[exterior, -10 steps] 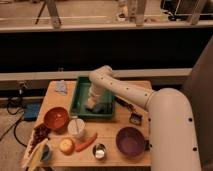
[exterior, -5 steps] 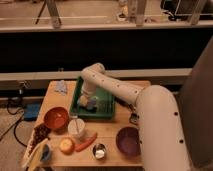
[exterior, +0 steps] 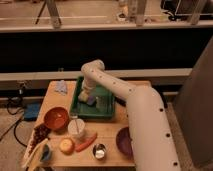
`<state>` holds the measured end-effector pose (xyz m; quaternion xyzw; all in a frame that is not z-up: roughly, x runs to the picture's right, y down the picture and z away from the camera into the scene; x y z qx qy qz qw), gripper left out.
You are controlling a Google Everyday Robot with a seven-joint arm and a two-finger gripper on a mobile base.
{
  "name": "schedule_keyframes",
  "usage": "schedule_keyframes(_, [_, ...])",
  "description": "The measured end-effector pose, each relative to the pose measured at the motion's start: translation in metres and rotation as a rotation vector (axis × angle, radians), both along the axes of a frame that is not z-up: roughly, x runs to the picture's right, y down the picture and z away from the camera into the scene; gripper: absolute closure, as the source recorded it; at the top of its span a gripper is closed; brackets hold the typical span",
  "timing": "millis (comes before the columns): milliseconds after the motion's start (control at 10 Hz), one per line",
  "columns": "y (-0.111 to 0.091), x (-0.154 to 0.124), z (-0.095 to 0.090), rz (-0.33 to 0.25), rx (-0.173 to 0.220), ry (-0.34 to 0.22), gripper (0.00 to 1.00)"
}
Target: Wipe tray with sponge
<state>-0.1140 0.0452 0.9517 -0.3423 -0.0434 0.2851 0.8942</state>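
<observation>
The robot's single arm reaches in from the lower right, bends above the far edge of the table (exterior: pixel 107 131) and drops its gripper (exterior: pixel 87 96) into the dark green tray (exterior: pixel 95 116). The tray lies at the middle of the table's far half, between the pale blue cloth (exterior: pixel 61 87) and the bare wood on the right. The sponge (exterior: pixel 91 101), a small bluish block, rests on the tray floor in its left half. It is directly under the gripper and touching it, a shade toward the near rim. Whether the gripper is clamped on the sponge or only pressing down on it cannot be told here. Most of the uncovered tray floor lies to the picture's right of the sponge, so the next stroke would probably sweep that way. Compared with a second ago, the wrist and sponge sit further toward the tray's left rim; since half a second ago they have moved toward its far rim.
</observation>
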Motion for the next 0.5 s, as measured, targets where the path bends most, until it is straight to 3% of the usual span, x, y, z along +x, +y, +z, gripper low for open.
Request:
schedule_keyframes(300, [-0.012, 0.048, 0.012, 0.091, -0.012, 0.077, 1.0])
schedule_keyframes(500, [-0.011, 0.064, 0.014, 0.132, -0.025, 0.102, 1.0])
